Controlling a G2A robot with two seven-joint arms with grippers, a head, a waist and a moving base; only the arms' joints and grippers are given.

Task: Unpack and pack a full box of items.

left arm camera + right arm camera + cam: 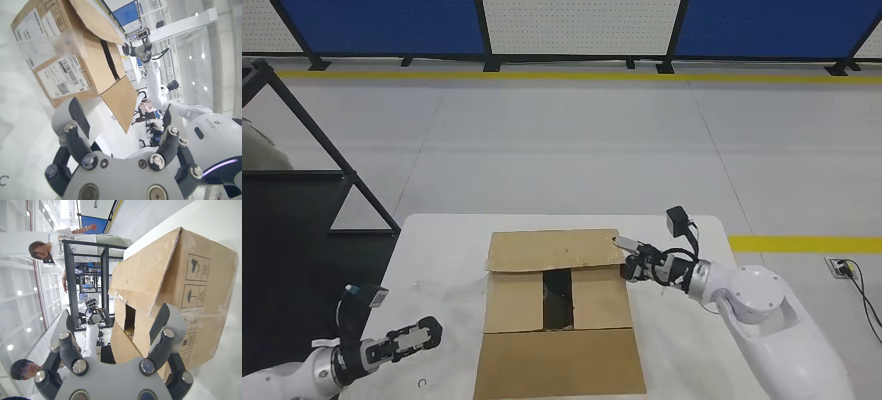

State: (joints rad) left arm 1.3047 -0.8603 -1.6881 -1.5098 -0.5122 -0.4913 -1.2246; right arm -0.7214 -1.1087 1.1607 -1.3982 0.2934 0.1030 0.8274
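A brown cardboard box (560, 310) stands in the middle of the white table (442, 250). Its near outer flap is spread outward, the far one leans inward, and a dark gap shows between the two inner flaps. My right gripper (626, 246) sits at the right corner of the far flap, open, with that corner close to one finger (162, 321) and nothing clamped. My left gripper (425, 334) is low over the table, left of the box and apart from it, open and empty. In the left wrist view its fingers (79, 117) face the labelled side of the box (62, 56).
A black metal frame (302, 240) stands off the table's left side. Bare table surface lies to the left and right of the box. The box's near flap (560, 365) reaches towards the table's front edge.
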